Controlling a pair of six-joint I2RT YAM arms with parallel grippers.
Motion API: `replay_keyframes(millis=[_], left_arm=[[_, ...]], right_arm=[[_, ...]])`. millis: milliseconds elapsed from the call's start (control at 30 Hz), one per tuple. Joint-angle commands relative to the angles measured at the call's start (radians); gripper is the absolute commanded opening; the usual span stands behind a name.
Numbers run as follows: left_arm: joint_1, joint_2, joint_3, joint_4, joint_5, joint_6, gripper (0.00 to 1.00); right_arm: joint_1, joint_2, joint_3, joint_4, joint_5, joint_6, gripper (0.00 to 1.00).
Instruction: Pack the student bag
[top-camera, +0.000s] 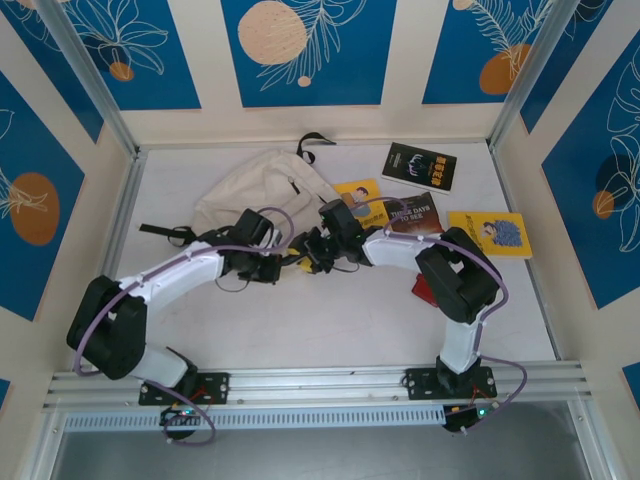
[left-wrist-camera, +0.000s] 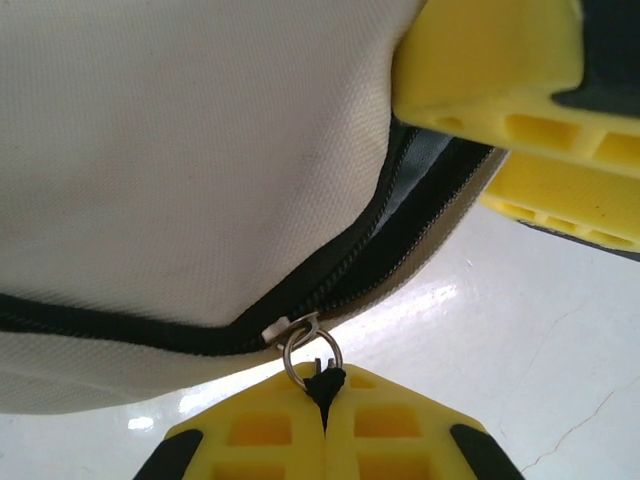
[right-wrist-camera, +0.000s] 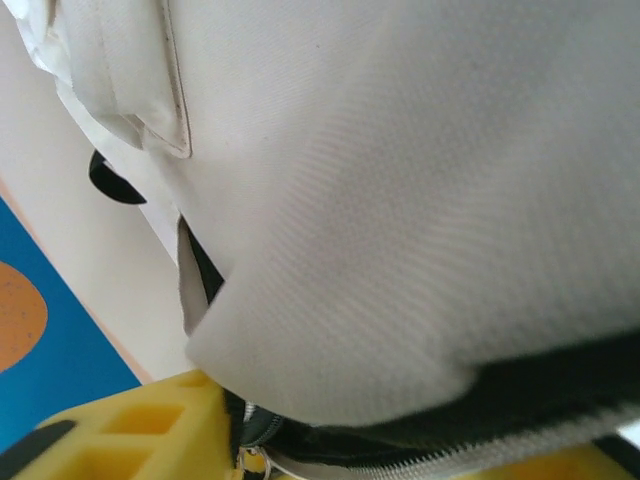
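The bag lies slumped on the far left-centre part of the table, with black straps trailing off to the left and toward the back. Both my arms reach in to its near right edge, and the two tools meet there.

My left gripper is clenched on the short black cord tied to the metal ring of the zip pull. Its yellow pads press together with the cord pinched in the seam between them. The zip runs black along the cream cloth. It looks closed to the left of the slider and is parted to the right, where dark lining shows.

My right gripper sits at that parted stretch, just beside my left one, with one yellow finger above the cloth edge and one below. The edge passes between its jaws, but they merely straddle it.

Right of the bag, four books lie flat on the table: a small yellow one just beside the bag, a black one behind it, a dark one partly under my right arm, and another yellow one farther right.
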Motion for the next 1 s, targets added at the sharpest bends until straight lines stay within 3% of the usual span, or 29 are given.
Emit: replay_keyframes(millis=[0,200,500,700,833,967], left_arm=[[0.008,-0.042,-0.056,0.096,0.010,-0.047,0.06],[0.008,-0.082,-0.140,0.229,-0.002,-0.070,0.06],[0.009,-0.084,-0.160,0.236,-0.024,-0.070,0.07],[0.009,-0.120,-0.194,0.281,-0.040,-0.096,0.23],[0.009,-0.143,-0.279,0.433,0.007,-0.183,0.39],[0.007,-0.141,-0.354,0.569,0.014,-0.257,0.45]], right_arm=[[0.006,0.022,0.032,-0.008,0.022,-0.008,0.41],[0.012,0.022,0.018,0.084,0.022,-0.002,0.49],[0.022,0.021,-0.017,0.158,0.026,0.017,0.55],[0.023,0.025,-0.010,0.115,0.036,0.022,0.35],[0.025,0.026,-0.003,0.115,0.025,0.021,0.28],[0.026,0.033,0.005,0.117,0.011,0.021,0.27]])
